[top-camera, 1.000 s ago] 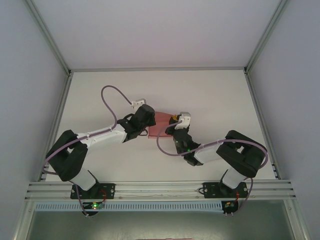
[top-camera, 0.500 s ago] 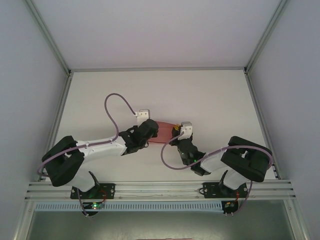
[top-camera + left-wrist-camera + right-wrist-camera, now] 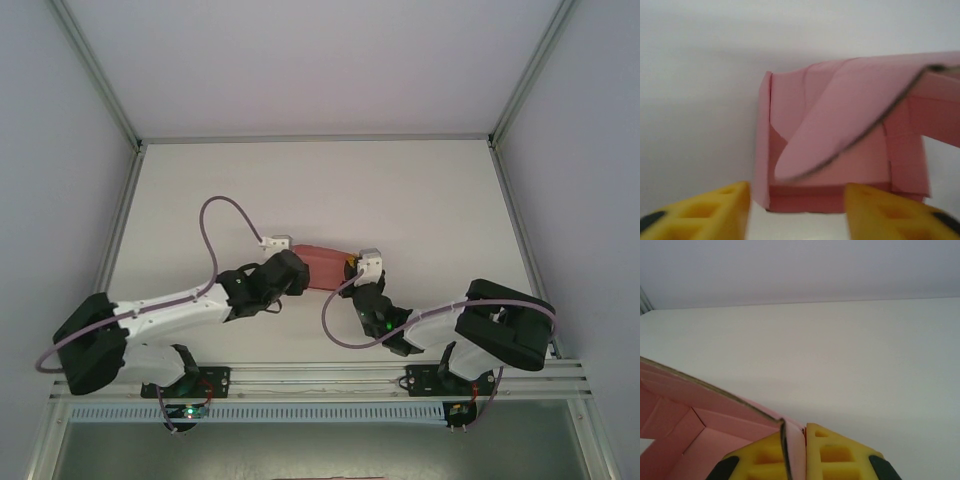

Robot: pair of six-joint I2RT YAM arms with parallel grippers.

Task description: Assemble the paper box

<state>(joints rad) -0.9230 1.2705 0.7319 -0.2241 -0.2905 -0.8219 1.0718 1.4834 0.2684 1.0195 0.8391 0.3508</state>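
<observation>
From above, the pink paper box (image 3: 322, 268) sits between the two arm ends, a little nearer than the middle of the white worktop (image 3: 400, 190). The left fingers (image 3: 297, 273) meet its left end and the right fingers (image 3: 352, 270) its right end. From this height I cannot tell whether the box rests on the surface or is lifted off it. Both arms reach inward from their bases, each with a purple cable looping off its wrist. At the left wrist, the left fingers (image 3: 720, 207) are released, the two yellow tips standing apart at the bottom of the frame. The partly folded paper box (image 3: 840, 150) is just beyond them, its open side facing the camera. A long rounded flap droops across the opening, and the near edge falls in the gap between the tips. Whether either tip touches the card is unclear. At the right wrist, the right fingers (image 3: 835, 450) are clenched on a thin upright panel of the paper box (image 3: 700, 440), which is pinched between the yellow pads. The rest of the pink card spreads away to the left, above the bare worktop (image 3: 840, 350).
</observation>
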